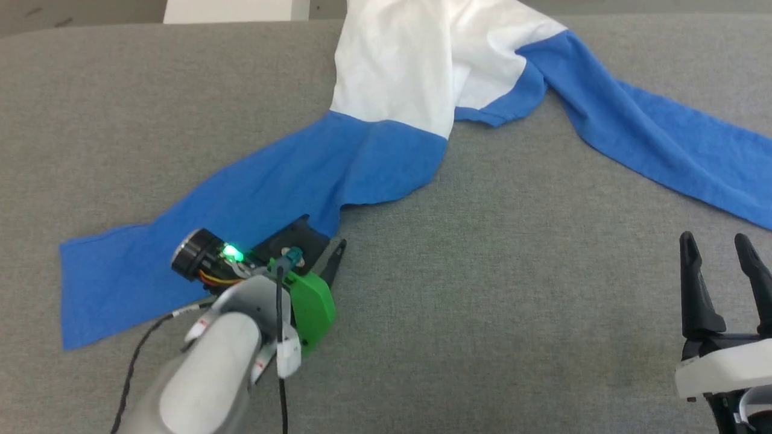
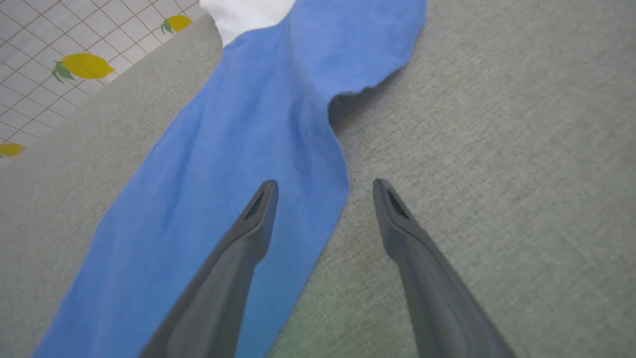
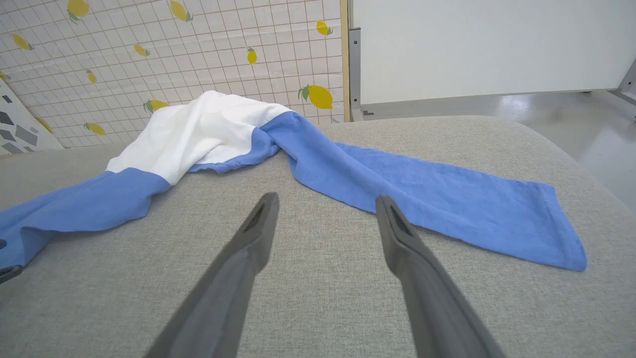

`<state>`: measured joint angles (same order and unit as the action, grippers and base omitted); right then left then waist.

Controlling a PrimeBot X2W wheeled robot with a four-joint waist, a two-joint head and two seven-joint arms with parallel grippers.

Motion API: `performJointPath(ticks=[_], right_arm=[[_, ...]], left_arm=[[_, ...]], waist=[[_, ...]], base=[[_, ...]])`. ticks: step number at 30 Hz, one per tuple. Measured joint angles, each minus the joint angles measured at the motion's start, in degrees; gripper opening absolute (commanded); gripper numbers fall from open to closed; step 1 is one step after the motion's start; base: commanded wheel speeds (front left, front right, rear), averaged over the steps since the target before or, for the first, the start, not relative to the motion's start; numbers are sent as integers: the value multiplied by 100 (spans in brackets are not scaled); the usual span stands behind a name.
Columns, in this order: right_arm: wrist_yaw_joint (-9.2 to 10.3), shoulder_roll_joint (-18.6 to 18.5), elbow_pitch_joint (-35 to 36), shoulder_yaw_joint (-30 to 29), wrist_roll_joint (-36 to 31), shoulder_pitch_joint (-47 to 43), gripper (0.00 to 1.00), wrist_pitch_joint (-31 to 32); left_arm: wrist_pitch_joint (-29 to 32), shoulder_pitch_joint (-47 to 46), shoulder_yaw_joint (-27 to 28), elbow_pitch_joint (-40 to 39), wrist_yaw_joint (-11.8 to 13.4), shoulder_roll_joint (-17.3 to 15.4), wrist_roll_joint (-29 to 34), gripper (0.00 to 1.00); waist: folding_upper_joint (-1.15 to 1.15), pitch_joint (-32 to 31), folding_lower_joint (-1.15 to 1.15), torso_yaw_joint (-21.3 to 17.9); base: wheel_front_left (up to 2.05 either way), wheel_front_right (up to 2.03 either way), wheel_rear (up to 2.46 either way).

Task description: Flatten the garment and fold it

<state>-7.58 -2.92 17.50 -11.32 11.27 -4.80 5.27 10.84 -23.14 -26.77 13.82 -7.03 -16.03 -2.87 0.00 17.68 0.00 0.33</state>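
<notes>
Left gripper point(image 2: 325, 185) and right gripper point(image 3: 325, 199): jaws spread, empty. Set your left astride the sleeve point(image 2: 238, 149) edge, pinch, then draw the garment point(image 1: 392, 78) flat.

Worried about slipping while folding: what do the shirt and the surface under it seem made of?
Shirt: thin, soft matte cloth, perhaps cotton jersey; it lies in loose folds and wrinkles, with a stitched cuff hem. Table: seemingly covered in grey woven fabric, matte and slightly rough; a fine weave shows up close, and its edge rounds off as if padded.
</notes>
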Motion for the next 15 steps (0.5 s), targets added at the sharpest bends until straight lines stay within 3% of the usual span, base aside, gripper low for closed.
performJointPath(ticks=[5,6,7,11,15], right_arm=[[0,0,-5,21,1,75,100,-9],[0,0,-10,24,1,93,100,-9],[0,0,-15,29,2,124,100,-9],[0,0,-47,22,33,154,100,-9],[0,1,-123,2,38,154,100,-18]], left_arm=[[-69,-420,-144,660,-2,-24,21,100],[-113,-478,-166,755,-2,-21,20,77],[-187,-537,-166,835,-3,-14,12,0],[-504,-559,-55,991,5,159,-298,0],[-824,-218,382,641,231,261,-795,0]], waist=[[0,185,0,-82],[0,208,0,-96],[0,232,0,-112],[0,245,0,-139],[0,122,0,-109]], base=[[0,0,0],[0,0,0],[0,0,0],[0,0,0],[0,0,0]])
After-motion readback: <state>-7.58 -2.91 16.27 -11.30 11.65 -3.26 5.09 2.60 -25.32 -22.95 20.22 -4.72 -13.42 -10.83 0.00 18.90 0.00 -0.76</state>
